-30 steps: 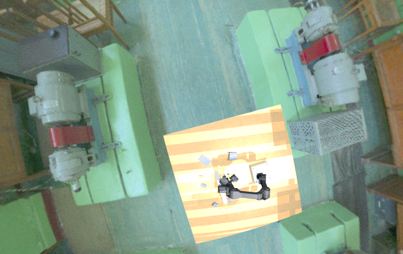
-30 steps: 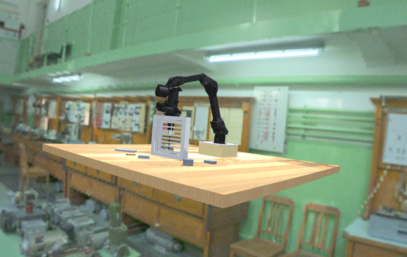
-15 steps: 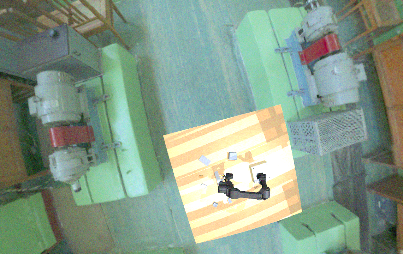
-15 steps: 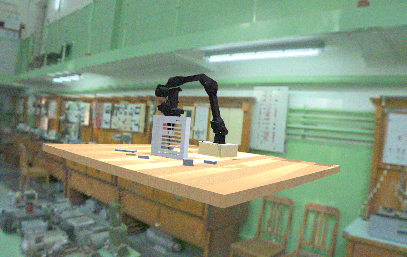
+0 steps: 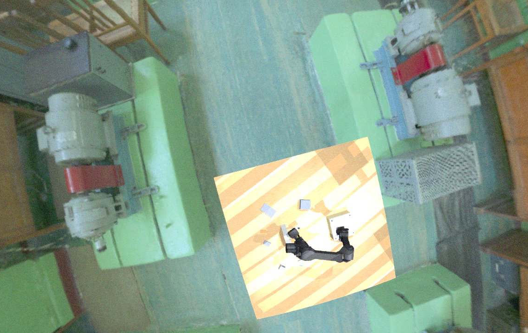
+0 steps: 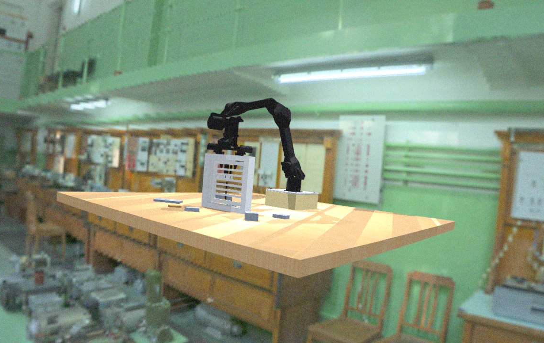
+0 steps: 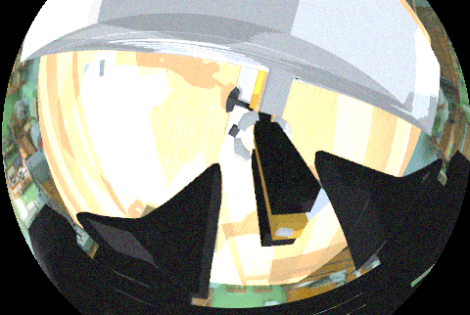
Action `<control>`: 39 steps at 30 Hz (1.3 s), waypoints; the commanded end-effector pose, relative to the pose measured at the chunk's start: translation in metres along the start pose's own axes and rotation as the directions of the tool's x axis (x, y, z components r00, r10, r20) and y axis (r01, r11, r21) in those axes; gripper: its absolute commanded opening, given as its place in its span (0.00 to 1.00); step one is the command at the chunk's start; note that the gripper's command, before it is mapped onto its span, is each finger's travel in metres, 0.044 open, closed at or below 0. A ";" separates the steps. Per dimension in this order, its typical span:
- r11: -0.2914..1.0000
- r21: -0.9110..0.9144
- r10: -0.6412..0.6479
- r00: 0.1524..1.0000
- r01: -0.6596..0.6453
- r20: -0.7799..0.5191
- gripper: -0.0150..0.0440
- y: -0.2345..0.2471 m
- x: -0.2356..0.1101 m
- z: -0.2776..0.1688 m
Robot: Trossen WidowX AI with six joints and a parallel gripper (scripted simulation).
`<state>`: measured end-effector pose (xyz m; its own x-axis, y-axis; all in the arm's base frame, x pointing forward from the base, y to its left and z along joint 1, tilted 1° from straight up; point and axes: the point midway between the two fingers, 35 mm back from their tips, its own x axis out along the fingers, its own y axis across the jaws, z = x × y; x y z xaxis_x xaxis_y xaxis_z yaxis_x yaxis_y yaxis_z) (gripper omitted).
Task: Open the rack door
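The pale grey rack frame [image 5: 284, 233] [image 6: 248, 183] [image 7: 357, 17] stands upright on the table. Its slatted door [image 6: 213, 183] appears to lie in the frame opening; its exact angle cannot be told. The upright black-and-gold handle [image 7: 289, 178] rises in the middle of the wrist view. My gripper [image 6: 227, 168] [image 7: 269, 164] points down behind the frame in the exterior view. Its fingers are open, one on each side of the handle, with light gaps beside it. The arm hides much of the door from above. How far the handle is turned cannot be told.
A flat grey plate [image 5: 267, 210] [image 6: 167, 200], a grey block [image 5: 304, 204], a small grey block [image 5: 266, 243] and an orange piece [image 5: 263, 231] [image 6: 174, 206] lie around the rack. The arm's base box [image 5: 340, 219] [image 6: 278, 199] stands to its right.
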<state>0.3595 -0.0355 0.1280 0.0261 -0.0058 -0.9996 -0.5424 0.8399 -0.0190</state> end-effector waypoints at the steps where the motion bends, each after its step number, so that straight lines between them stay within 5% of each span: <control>1: 0.984 -0.177 0.002 1.000 -0.002 0.003 0.74 0.000 0.000 0.001; 12: 0.750 -0.661 0.003 1.000 0.000 0.003 0.74 0.000 0.000 0.001; 26: 0.187 -0.982 0.003 1.000 0.002 0.003 0.74 0.000 0.000 0.001; 39: 0.179 -0.984 0.003 1.000 0.002 0.003 0.66 0.000 0.000 0.001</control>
<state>0.3597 -0.0355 0.1278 0.0253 -0.0040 -0.9997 -0.9254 -0.3784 -0.0219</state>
